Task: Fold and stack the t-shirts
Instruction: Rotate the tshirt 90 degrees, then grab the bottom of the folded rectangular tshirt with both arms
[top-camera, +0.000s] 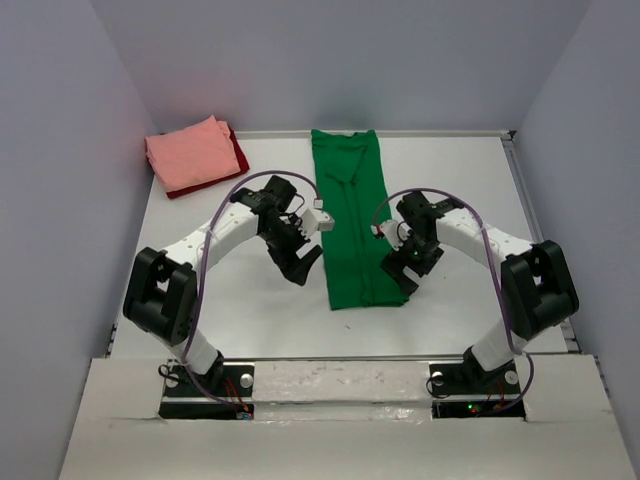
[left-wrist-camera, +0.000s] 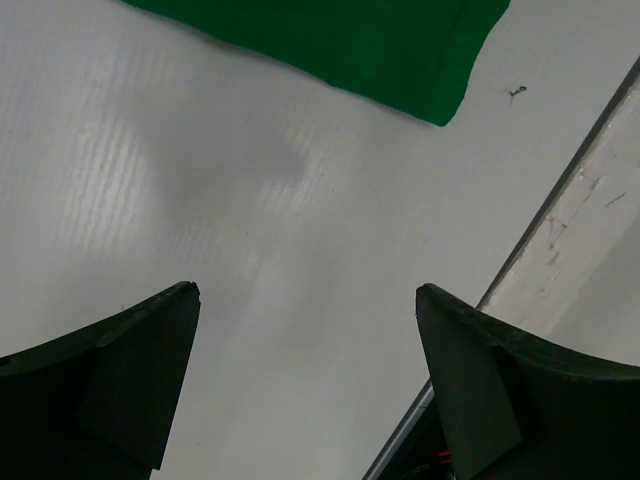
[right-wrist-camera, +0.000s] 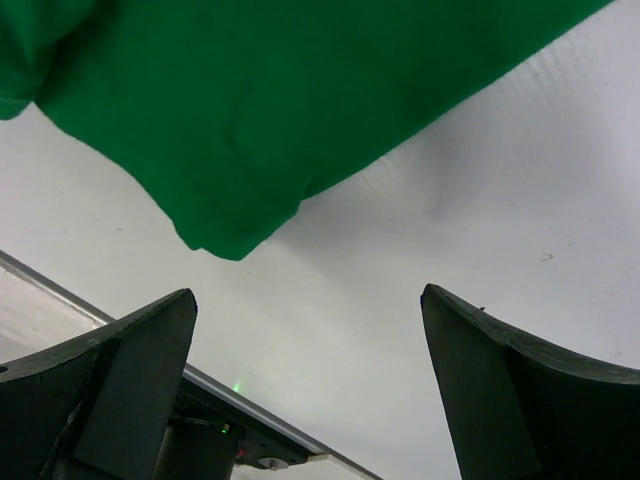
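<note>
Both jaws stand wide and empty: my left gripper (top-camera: 297, 262) and right gripper (top-camera: 405, 270) flank the lower end of the green t-shirt (top-camera: 352, 225), a long strip at mid-frame. At upper left, the pink t-shirt (top-camera: 190, 152) lies folded on the dark red t-shirt (top-camera: 240, 156). Next, I judge, each gripper pinches a hem corner and folds it away from me.

Pale grey walls (top-camera: 400, 60) are boxing in the white table (top-camera: 260, 330) you are working at, while soft light is glinting off its ribbed surface.

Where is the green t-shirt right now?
In the top view the green t-shirt lies as a long strip in the middle, between the left gripper and the right gripper.
</note>
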